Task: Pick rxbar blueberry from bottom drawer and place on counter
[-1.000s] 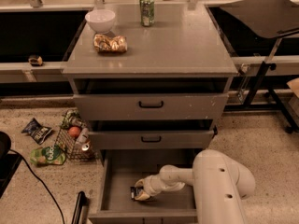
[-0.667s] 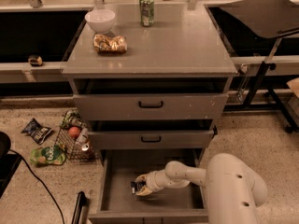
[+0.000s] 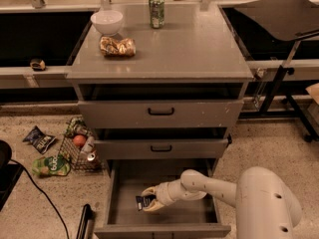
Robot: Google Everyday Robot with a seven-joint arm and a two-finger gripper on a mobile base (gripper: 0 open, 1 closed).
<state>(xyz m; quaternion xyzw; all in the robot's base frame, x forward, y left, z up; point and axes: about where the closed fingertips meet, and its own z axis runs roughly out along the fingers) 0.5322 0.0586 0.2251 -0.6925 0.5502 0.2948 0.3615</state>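
Note:
The bottom drawer point(image 3: 124, 218) is pulled open under the two drawers with black handles. My gripper point(image 3: 149, 202) is inside it at the left middle, shut on the rxbar blueberry point(image 3: 144, 201), a small dark bar with white lettering, held a little above the drawer floor. The white arm reaches in from the lower right. The counter point(image 3: 199, 49) is the grey cabinet top above.
On the counter stand a white bowl point(image 3: 107, 21), a gold-brown snack bag point(image 3: 117, 47) and a green can point(image 3: 156, 5). On the floor at left are a wire basket point(image 3: 77, 151) with items, a dark blue chip bag point(image 3: 39, 139) and a green bag point(image 3: 50, 166). A black table point(image 3: 279, 14) stands at right.
The arm has shifted right and drawn back; the gripper with the bar has risen slightly off the drawer floor.

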